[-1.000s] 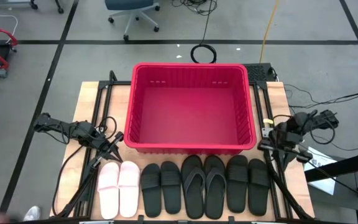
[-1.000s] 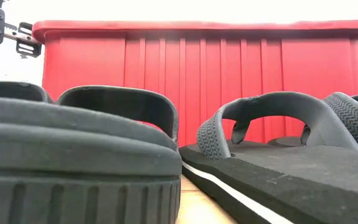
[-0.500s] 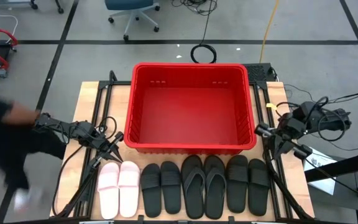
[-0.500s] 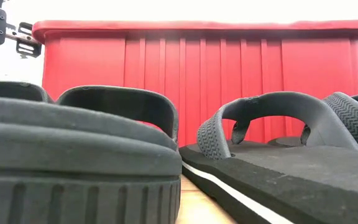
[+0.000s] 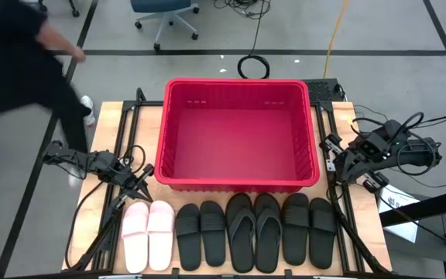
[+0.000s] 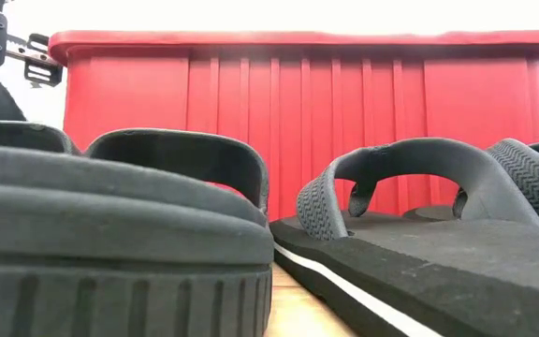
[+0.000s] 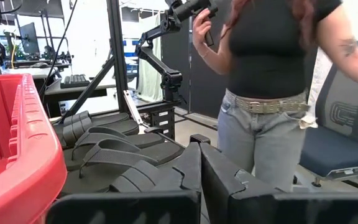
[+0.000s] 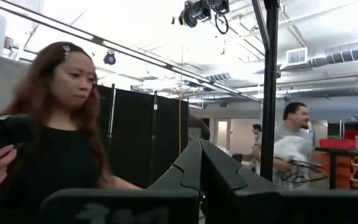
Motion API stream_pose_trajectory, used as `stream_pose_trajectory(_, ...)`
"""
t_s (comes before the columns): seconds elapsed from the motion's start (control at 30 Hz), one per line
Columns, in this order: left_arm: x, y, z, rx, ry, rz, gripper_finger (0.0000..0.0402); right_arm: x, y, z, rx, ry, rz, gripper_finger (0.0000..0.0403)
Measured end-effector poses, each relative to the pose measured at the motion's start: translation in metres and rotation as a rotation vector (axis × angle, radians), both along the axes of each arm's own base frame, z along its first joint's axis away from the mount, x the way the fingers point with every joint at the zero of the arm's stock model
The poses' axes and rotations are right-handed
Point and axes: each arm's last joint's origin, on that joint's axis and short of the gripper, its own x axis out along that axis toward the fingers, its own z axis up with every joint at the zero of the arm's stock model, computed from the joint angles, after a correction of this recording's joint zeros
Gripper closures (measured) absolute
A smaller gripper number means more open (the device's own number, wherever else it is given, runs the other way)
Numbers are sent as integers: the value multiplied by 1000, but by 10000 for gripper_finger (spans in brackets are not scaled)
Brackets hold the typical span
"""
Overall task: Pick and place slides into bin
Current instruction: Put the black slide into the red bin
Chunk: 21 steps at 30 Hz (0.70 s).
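Slides (image 5: 235, 232) lie untouched in a row of eight just in front of the bin (image 5: 238, 182), as they did a second ago: a pink pair (image 5: 148, 234) at the left end, then black strap pairs either side of a thong pair (image 5: 254, 231). The right gripper (image 5: 333, 149), fingers pressed together and holding nothing, has lifted and drawn back from the bin's front right corner to a spot beside its right wall; its wrist view now looks level into the room, with the two dark fingers (image 8: 194, 171) meeting at a point. The left gripper (image 5: 147, 179), also closed and empty, stays by the bin's front left corner, above the pink pair. A person (image 5: 22, 58), earlier a blur left of the table, now stands beyond the bin's left rear. Only the left wrist view shows another person's jeans and belt close behind the slides; only the low view shows the bin's ribbed front wall (image 6: 363, 131) rising behind black straps.
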Motion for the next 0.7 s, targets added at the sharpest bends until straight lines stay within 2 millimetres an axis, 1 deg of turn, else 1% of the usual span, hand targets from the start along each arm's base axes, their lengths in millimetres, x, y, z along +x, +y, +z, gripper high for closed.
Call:
stream_pose_trajectory(0.1,0,0,0,28,-24,11,387,0,0,0,5,4,3,403)
stream_pose_trajectory(0.3,2,2,0,59,-49,91,376,0,0,0,-13,-15,-11,403)
stream_pose_trajectory(0.57,4,6,4,40,-75,243,395,1,0,0,-39,-37,-28,403)
stream_pose_trajectory(0.7,2,8,16,-21,-189,297,399,2,-1,-1,-82,-80,-104,403)
